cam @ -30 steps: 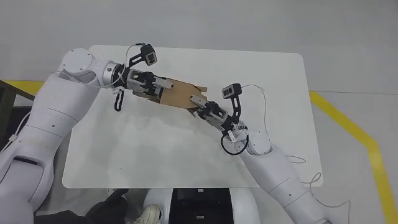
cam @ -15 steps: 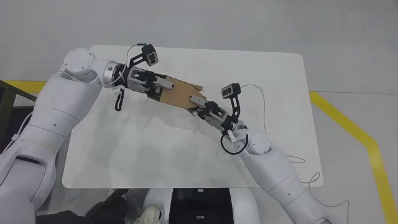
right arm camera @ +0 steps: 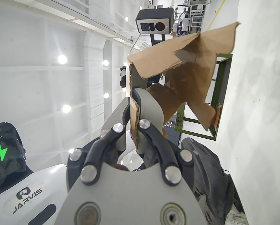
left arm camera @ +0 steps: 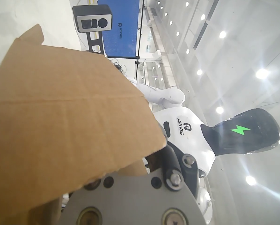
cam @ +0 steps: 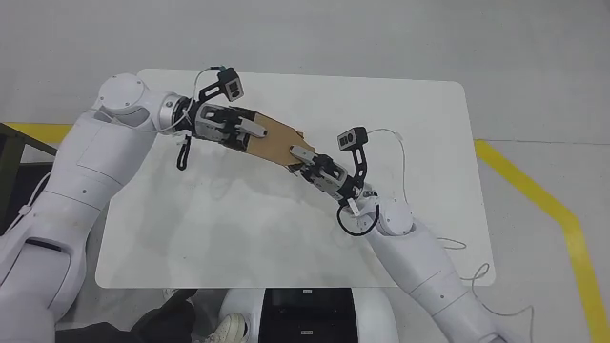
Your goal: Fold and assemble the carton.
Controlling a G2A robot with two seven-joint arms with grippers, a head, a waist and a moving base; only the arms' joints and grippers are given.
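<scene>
Carton (cam: 274,141) gripped at both ends over a white table (cam: 419,219)

Brown cardboard, hollow and only partly folded, stretched slantwise between the two arms, over the table's half on the robot's left side. Apparently lifted clear of the tabletop, though contact underneath impossible to judge from above.

Left gripper (cam: 246,131) clamped on the carton's end toward the left side, with one pale finger laid across the upper face. Right gripper (cam: 303,158) closed on the opposite end, nearer the table's middle.

From the right wrist: fingers (right arm camera: 149,104) pressed together on a ragged double edge of cardboard, pinching it with no gap beyond the sheet's own thickness. Past the pinch, flaps of the carton (right arm camera: 191,71) splayed at different angles, one wide flap reaching toward the table, inner faces in shadow, torn-looking corrugated edges along the cuts.

From the left wrist: a broad plain panel of the carton (left arm camera: 60,108) crossed by a faint crease, covering most of that gripper. A small flap corner raised at the far edge. A second layer of cardboard just beneath the first, close to the gripper's base.

Around the scene: a thin white cable (cam: 405,157) looping over the table from the right arm, a yellow floor stripe (cam: 538,195) beside the table, a green metal frame (right arm camera: 220,87) in the room behind the carton, a blue panel (left arm camera: 121,31) farther off
</scene>
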